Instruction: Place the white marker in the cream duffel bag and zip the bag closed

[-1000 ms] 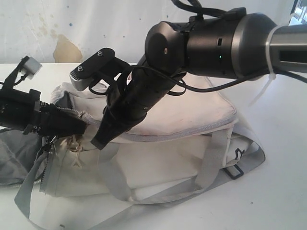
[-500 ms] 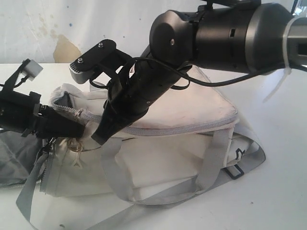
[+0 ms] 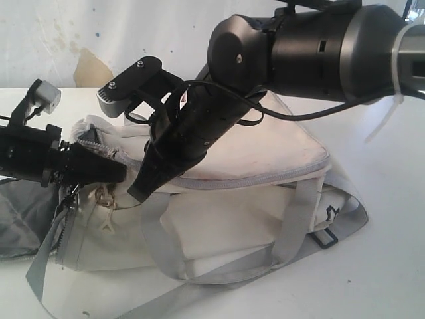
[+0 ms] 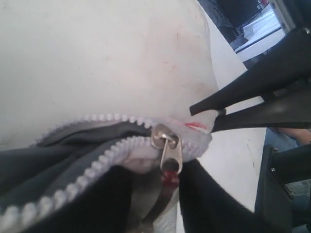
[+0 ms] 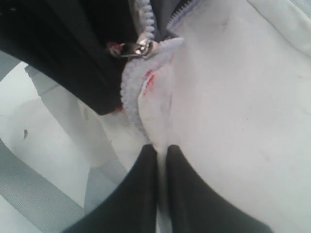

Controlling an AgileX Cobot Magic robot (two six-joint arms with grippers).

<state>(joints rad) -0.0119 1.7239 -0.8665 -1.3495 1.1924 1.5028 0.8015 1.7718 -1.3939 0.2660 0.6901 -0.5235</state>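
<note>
Logging a cream bag (image 3: 252, 156) lying slumped on the white table (image 3: 385, 266), grey straps (image 3: 299, 219) trailing toward the front, black buckle (image 3: 325, 236) sitting at the right end. Seeing grey lining (image 3: 16, 212) spilling out at the left end, mouth gaping there.

Noting the left hand (image 3: 119, 171) stretching in level from the left, tips at the bag's open corner. Through the left wrist view, finding 2 dark fingers (image 4: 209, 204) flanking the metal zipper pull (image 4: 171, 156), pull hanging in the gap between them just under the slider (image 4: 159, 136). Standing partly closed; cannot tell whether actually pinching the pull or only bracketing it. Seeing 2 rows of teeth (image 4: 102, 118) parting behind the slider, dark lining showing between.

Noting the right hand (image 3: 136, 193) angling steeply down from the upper right, clamped tight on a fold of cream fabric just past the slider, pinching the bag's edge beside the zipper end. Spotting small red smudges (image 5: 148, 80) on that fabric, near the pinch.

Not finding the marker in any view; cannot tell its whereabouts.
</note>
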